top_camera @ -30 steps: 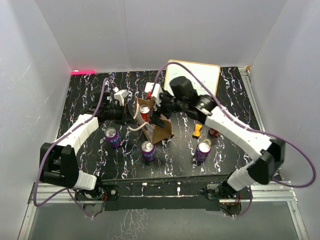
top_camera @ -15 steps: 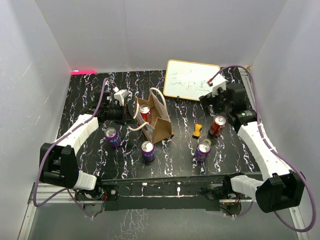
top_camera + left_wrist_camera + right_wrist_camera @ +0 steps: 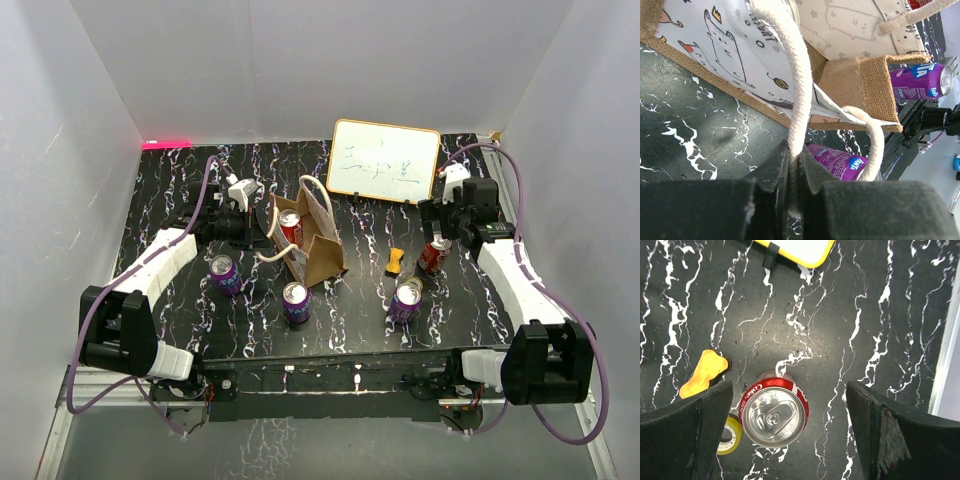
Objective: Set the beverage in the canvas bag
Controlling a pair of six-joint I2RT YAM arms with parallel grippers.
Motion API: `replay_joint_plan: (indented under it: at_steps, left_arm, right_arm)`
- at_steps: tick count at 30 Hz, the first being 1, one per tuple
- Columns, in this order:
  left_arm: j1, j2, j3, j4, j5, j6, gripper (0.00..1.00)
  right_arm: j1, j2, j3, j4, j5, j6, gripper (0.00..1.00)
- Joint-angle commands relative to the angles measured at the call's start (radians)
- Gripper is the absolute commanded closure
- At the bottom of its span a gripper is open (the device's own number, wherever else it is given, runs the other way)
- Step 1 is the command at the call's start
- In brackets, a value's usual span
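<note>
The canvas bag (image 3: 320,250) stands upright mid-table, tan with a whitish patterned side (image 3: 725,55). A red can (image 3: 290,227) stands inside it. My left gripper (image 3: 258,230) is beside the bag's left side, shut on its cream rope handle (image 3: 799,100). My right gripper (image 3: 444,228) hangs open at the right, over a red Coke can (image 3: 774,410). That beverage stands upright between the fingers (image 3: 875,430), nearer the left one, touching neither.
Three purple cans stand in front of the bag (image 3: 224,272), (image 3: 296,302), (image 3: 405,300). An orange piece (image 3: 702,372) and a yellow tape roll (image 3: 732,436) lie just left of the Coke can. A whiteboard (image 3: 385,160) leans at the back; a metal rail (image 3: 950,340) edges the table's right side.
My right arm has left the bag, where a red can now stands, swung right and come down over the Coke can with its jaws wide. The left arm and bag have not moved.
</note>
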Motion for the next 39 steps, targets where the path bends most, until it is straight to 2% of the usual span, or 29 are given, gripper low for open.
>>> replay_joint_plan:
  at_steps: [1, 7, 13, 16, 27, 30, 33, 37, 38, 39]
  left_arm:
    - [0.004, -0.037, 0.025, -0.005, 0.02, 0.015, 1.0]
    - [0.005, -0.037, 0.027, -0.003, 0.037, 0.014, 1.0]
    - [0.004, -0.037, 0.029, -0.006, 0.03, 0.017, 1.0]
    - [0.005, -0.037, 0.027, -0.005, 0.024, 0.02, 1.0]
    - [0.004, -0.031, 0.036, -0.013, 0.024, 0.02, 1.0]
    - [0.004, -0.03, 0.034, -0.01, 0.023, 0.02, 1.0]
    - [0.005, -0.023, 0.039, -0.013, 0.023, 0.018, 1.0]
    - [0.004, -0.007, 0.055, -0.019, 0.024, 0.007, 1.0]
    - [0.004, 0.001, 0.059, -0.021, 0.03, 0.004, 1.0]
    - [0.004, 0.004, 0.063, -0.023, 0.033, 0.003, 1.0]
  right_arm:
    - [-0.001, 0.031, -0.008, 0.027, -0.004, 0.007, 0.0]
    - [-0.061, 0.092, -0.009, -0.042, -0.108, -0.023, 0.03]
    - [-0.071, 0.109, -0.009, -0.068, -0.159, -0.033, 0.11]
    - [-0.071, 0.109, -0.008, -0.081, -0.162, -0.035, 0.14]
    - [-0.071, 0.073, -0.03, -0.097, -0.149, -0.046, 0.15]
    - [-0.071, 0.077, -0.029, -0.097, -0.145, -0.048, 0.18]
    - [-0.071, 0.079, -0.024, -0.1, -0.144, -0.054, 0.26]
    - [-0.07, 0.057, 0.022, -0.127, -0.206, -0.08, 0.44]
    - [-0.071, 0.039, 0.048, -0.129, -0.234, -0.087, 0.61]
    - [-0.07, 0.03, 0.061, -0.131, -0.241, -0.088, 0.72]
